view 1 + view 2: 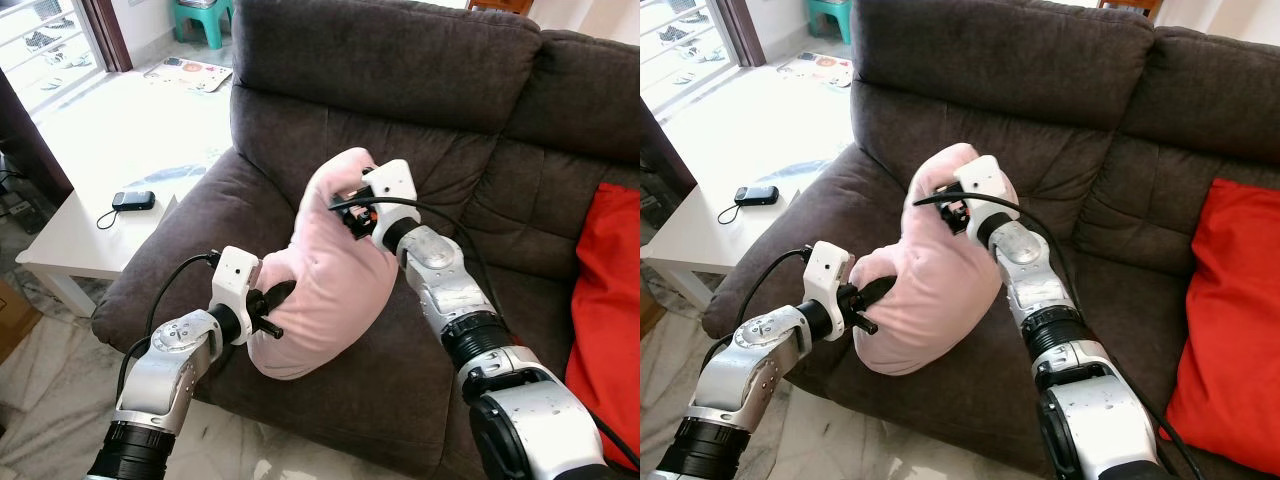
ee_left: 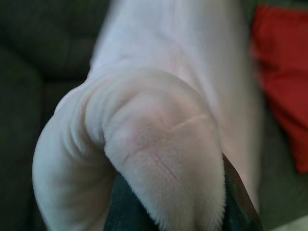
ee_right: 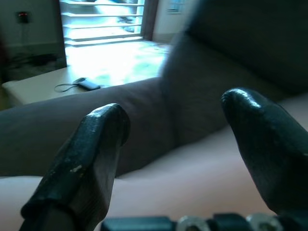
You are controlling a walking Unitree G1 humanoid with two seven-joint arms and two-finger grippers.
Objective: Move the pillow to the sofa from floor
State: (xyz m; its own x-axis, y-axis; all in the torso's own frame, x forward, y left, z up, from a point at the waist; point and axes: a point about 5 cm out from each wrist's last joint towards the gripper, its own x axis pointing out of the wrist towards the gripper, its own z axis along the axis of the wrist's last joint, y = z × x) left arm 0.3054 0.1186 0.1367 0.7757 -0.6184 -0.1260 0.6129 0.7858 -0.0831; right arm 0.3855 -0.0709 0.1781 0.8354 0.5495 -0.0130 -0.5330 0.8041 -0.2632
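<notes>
Jaws: left gripper (image 1: 272, 312) clamped on bunched lower corner of pink pillow (image 1: 325, 275), fabric fold squeezed between black fingers (image 2: 120, 207). Right gripper (image 3: 175, 144) jaws apart, fingers spread over pillow's upper end, pressing or steadying it, not pinching. Pillow off floor, lower bulge on or just over sofa (image 1: 400, 90) seat near front edge, upper part leaning toward backrest. Judgement: lift done, placement nearly done; left to do: settle pillow deeper on seat, release, pull arms back. Beyond: red cushion (image 1: 605, 310) at right, white side table (image 1: 75, 245) by armrest.
</notes>
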